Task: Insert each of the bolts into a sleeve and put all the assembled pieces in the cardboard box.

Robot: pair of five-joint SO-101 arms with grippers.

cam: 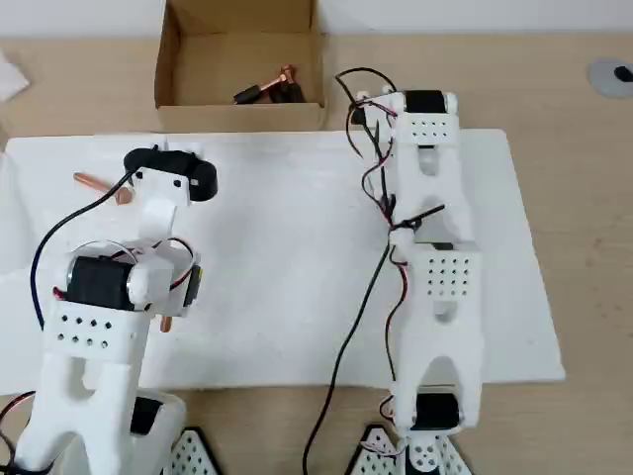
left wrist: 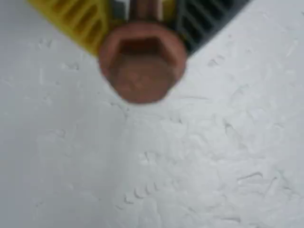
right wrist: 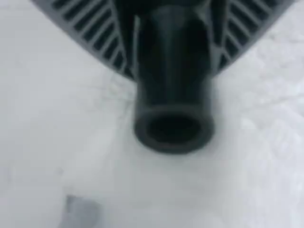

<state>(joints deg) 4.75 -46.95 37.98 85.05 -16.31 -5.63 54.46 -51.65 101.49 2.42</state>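
My left gripper (left wrist: 142, 16) is shut on a copper bolt (left wrist: 141, 64); the hex head sticks out between the yellow finger (left wrist: 78, 23) and the dark finger (left wrist: 209, 19), just above the white mat. From above, that bolt (cam: 166, 322) shows beside the left arm (cam: 99, 287). My right gripper (right wrist: 171, 33) is shut on a black sleeve (right wrist: 173, 126), whose open end hangs over the mat. The right arm (cam: 435, 198) lies along the mat's right side. A loose bolt (cam: 99, 183) lies at the mat's left. The cardboard box (cam: 168, 59) at the back holds assembled pieces (cam: 272, 91).
The white mat (cam: 287, 277) covers the middle of the wooden table. Black cables (cam: 366, 287) run along the right arm. A grey disc (cam: 611, 77) sits at the far right edge.
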